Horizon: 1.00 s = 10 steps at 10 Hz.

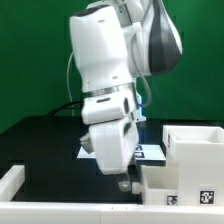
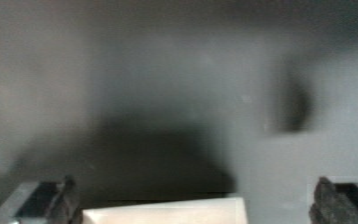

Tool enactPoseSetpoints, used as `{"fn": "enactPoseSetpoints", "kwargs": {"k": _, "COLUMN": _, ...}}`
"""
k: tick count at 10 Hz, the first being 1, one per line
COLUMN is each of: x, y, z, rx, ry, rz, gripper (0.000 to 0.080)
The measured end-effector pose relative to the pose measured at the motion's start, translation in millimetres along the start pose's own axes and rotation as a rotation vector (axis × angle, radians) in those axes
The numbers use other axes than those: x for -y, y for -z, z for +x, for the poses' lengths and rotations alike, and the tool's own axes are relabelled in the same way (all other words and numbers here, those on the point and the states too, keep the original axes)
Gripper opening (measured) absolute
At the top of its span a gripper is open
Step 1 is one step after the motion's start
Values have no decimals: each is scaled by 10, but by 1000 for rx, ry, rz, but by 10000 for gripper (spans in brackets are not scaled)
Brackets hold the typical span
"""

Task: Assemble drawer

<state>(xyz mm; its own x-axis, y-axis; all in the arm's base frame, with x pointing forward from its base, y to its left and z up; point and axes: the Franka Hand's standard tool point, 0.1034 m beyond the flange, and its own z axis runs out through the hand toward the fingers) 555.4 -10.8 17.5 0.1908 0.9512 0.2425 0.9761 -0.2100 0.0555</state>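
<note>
A flat, matt black surface [image 1: 40,140] is bounded along its near edge by a low white rail [image 1: 80,212], which turns a corner at the exterior view's left. The marker board [image 1: 150,153], thin, flat and white with black square tags, is laid near the middle and is partly hidden. At the exterior view's right a large, tall white box [image 1: 195,150] is stood on the surface. Just to the left of it a small, shallow, open-topped white drawer [image 1: 175,190] bearing a black-and-white tag is set. In the wrist view the surface [image 2: 158,90] is shown dark and blurred, and a white corner [image 2: 158,212] cannot be identified.

White glossy arm [image 1: 100,55] with grey joint caps; silver wrist ring (thin cable alongside); dark jaws.
</note>
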Motion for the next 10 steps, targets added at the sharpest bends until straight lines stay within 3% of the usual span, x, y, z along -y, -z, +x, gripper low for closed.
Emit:
{"fn": "enactPoseSetpoints", "kwargs": {"k": 3, "x": 92, "y": -77, "z": 283, "rx": -8, "ry": -13, "rz": -5, "gripper": 649}}
{"fn": "enactPoseSetpoints", "kwargs": {"k": 5, "x": 94, "y": -90, "z": 340, "rx": -4, "ry": -83, "rz": -19, "gripper": 649}}
{"fn": "enactPoseSetpoints", "kwargs": {"k": 8, "x": 96, "y": -92, "z": 235, "rx": 2, "ry": -100, "rz": -21, "gripper": 649}}
{"fn": "enactPoseSetpoints", "kwargs": {"k": 10, "x": 53, "y": 29, "z": 138, "rx": 10, "ry": -117, "rz": -25, "gripper": 649}}
